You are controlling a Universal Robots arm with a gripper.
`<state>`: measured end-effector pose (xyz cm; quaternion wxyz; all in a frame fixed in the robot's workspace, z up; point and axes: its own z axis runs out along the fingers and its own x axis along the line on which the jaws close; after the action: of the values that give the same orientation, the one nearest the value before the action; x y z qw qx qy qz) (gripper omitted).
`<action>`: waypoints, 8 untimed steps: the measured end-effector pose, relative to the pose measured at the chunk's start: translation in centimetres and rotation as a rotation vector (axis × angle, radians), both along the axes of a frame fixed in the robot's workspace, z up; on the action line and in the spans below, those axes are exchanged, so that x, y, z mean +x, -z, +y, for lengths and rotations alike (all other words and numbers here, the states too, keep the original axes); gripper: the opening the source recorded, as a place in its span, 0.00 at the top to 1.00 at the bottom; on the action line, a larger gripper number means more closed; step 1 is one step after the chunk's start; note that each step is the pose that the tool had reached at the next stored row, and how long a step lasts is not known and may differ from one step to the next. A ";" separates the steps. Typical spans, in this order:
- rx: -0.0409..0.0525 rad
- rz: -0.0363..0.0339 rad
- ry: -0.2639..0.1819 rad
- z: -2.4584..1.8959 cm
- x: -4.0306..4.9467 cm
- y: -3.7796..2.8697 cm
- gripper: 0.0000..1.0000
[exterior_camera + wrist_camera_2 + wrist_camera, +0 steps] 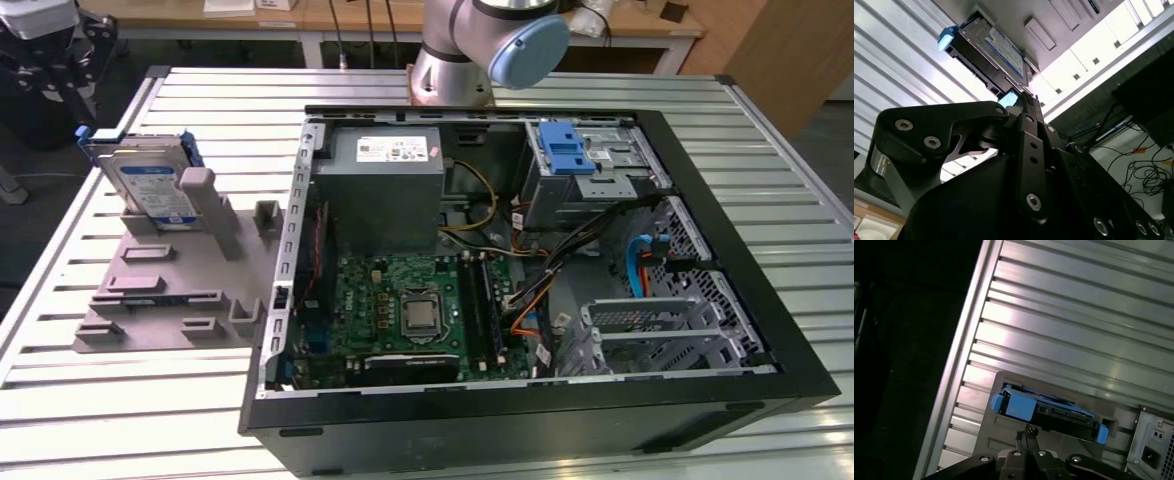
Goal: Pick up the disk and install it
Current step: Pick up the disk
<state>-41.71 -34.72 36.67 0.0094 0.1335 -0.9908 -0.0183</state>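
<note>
Your exterior view looks down from high and well back over the slatted table [134, 420], taking in the whole open computer case [507, 410] and, at the exterior view's left, the disk [140, 180] upright in its grey holder [147, 320]. Both wrist views sit close behind the gripper [1026, 432] and face along it to that same disk, near ahead.

Silver-grey arm [447, 70], pale-blue joint cap [529, 50]; black tool [1024, 100], silver screws [1034, 201] along links.
</note>
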 end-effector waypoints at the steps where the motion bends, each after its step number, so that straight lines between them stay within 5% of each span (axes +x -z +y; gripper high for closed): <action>1: 0.0000 0.0000 -0.009 0.00 0.00 0.00 0.89; 8: -0.0001 -0.0005 -0.085 0.00 0.00 0.00 0.89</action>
<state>-41.71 -34.72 36.67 0.0099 0.1754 -0.9843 -0.0178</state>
